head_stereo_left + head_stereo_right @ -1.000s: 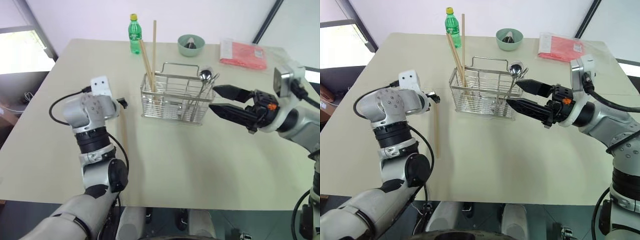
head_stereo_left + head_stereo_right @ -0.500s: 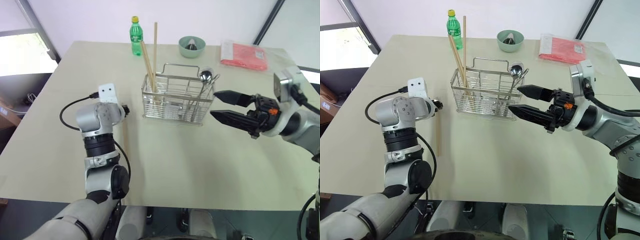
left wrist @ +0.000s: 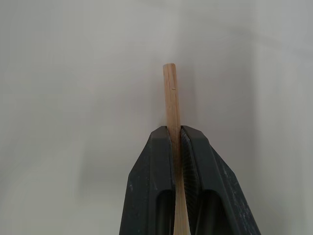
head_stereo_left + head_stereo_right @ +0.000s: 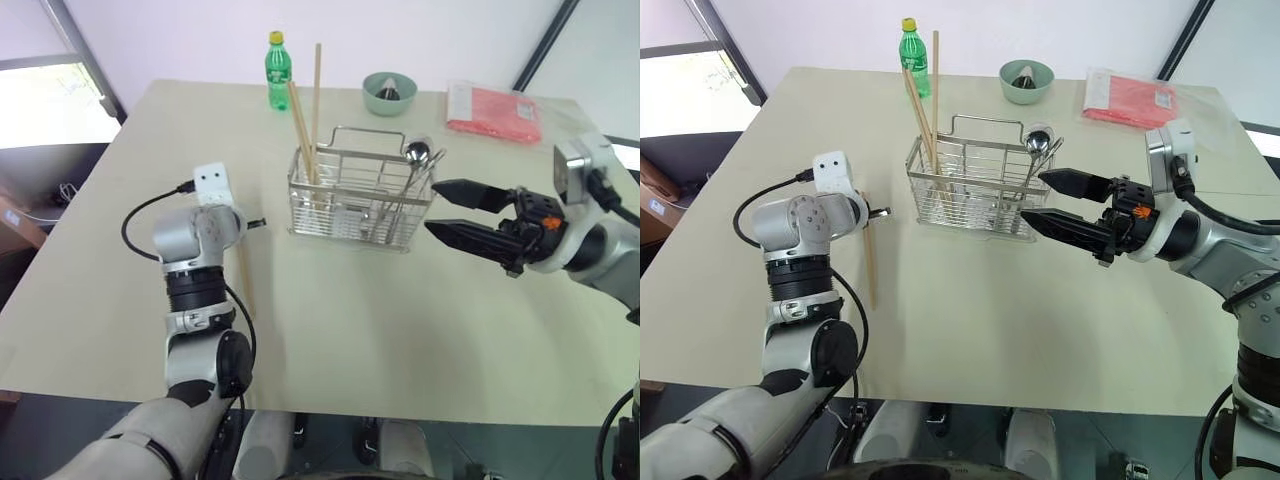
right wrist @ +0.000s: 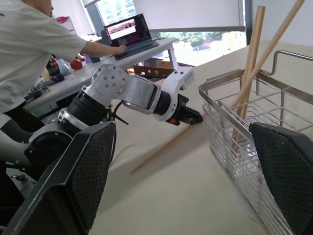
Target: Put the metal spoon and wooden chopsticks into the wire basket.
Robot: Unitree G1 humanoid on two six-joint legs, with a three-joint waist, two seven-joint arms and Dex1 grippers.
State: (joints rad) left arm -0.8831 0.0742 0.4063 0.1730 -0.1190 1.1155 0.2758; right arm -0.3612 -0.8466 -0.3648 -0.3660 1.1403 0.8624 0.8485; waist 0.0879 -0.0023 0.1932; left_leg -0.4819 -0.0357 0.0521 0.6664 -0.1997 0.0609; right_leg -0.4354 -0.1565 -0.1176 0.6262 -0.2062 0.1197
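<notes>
Left gripper (image 3: 176, 134) fingers clamp the last chopstick (image 4: 869, 262) near its tip for lifting toward the wire basket (image 4: 358, 196) at 2 o'clock; right gripper (image 4: 447, 210) fingers wide, empty.

Four wooden chopsticks (image 4: 315, 110), one metal spoon (image 4: 414, 156), one wire basket (image 4: 355, 225).

Office or lab, laptop (image 5: 128, 30), desks (image 5: 105, 61)
</notes>
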